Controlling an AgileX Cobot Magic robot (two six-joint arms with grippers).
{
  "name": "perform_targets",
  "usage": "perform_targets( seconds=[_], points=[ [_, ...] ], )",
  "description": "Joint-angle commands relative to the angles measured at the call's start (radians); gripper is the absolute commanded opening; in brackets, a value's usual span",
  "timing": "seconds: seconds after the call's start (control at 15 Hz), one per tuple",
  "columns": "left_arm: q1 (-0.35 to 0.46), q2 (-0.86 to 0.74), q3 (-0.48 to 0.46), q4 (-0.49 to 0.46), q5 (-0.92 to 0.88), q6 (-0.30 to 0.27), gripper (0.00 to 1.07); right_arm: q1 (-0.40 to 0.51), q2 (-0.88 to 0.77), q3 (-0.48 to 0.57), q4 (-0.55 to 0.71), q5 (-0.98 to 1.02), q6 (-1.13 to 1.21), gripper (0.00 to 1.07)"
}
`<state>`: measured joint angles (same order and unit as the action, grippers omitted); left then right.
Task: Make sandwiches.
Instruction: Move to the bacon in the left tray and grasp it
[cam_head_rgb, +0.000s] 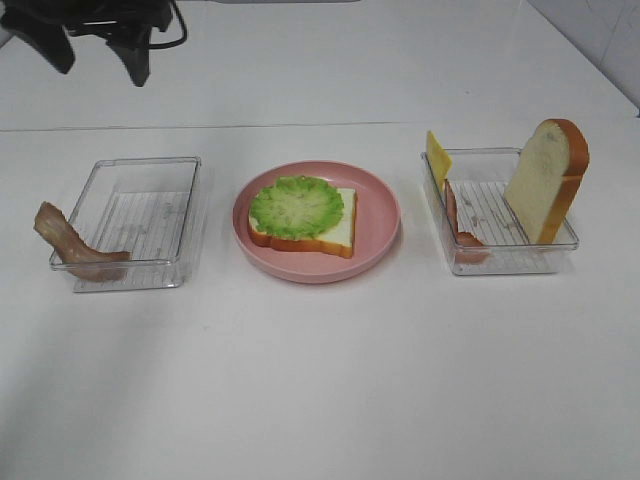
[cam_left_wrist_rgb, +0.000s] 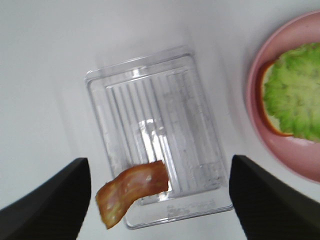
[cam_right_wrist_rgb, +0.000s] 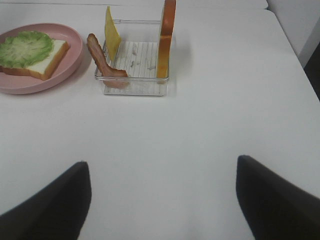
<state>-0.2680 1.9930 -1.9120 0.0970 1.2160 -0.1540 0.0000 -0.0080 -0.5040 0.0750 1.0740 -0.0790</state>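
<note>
A bread slice (cam_head_rgb: 335, 235) topped with a green lettuce leaf (cam_head_rgb: 296, 206) lies on the pink plate (cam_head_rgb: 385, 215) in the middle. One bacon strip (cam_head_rgb: 70, 245) hangs over the near left corner of the left clear tray (cam_head_rgb: 140, 165). The right clear tray (cam_head_rgb: 500, 262) holds an upright bread slice (cam_head_rgb: 545, 180), a yellow cheese slice (cam_head_rgb: 438, 155) and another bacon strip (cam_head_rgb: 458, 225). My left gripper (cam_left_wrist_rgb: 160, 210) is open above the left tray (cam_left_wrist_rgb: 150, 100) and its bacon (cam_left_wrist_rgb: 131, 190). My right gripper (cam_right_wrist_rgb: 162, 205) is open over bare table, short of the right tray (cam_right_wrist_rgb: 132, 87).
The white table (cam_head_rgb: 320, 380) stretches in front of the trays and plate. The black left arm (cam_head_rgb: 110, 25) shows at the top left of the exterior view. The table's right edge (cam_right_wrist_rgb: 295, 50) runs past the right tray.
</note>
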Motion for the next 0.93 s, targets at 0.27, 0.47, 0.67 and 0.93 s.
perform_targets(
  seconds=[0.27, 0.47, 0.67, 0.93],
  points=[
    [0.151, -0.077, 0.229, -0.063, 0.072, -0.009, 0.73, 0.0, -0.012, 0.0, 0.002, -0.013, 0.007, 0.76],
    [0.188, -0.076, 0.373, -0.058, 0.024, -0.011, 0.73, 0.0, -0.012, 0.0, 0.002, -0.013, 0.007, 0.76],
    [0.187, -0.073, 0.44, -0.108, -0.108, -0.014, 0.73, 0.0, -0.012, 0.0, 0.002, -0.013, 0.007, 0.76],
    [0.187, 0.02, 0.449, -0.12, -0.188, -0.014, 0.65, 0.0, -0.012, 0.0, 0.002, -0.013, 0.007, 0.76]
  ],
)
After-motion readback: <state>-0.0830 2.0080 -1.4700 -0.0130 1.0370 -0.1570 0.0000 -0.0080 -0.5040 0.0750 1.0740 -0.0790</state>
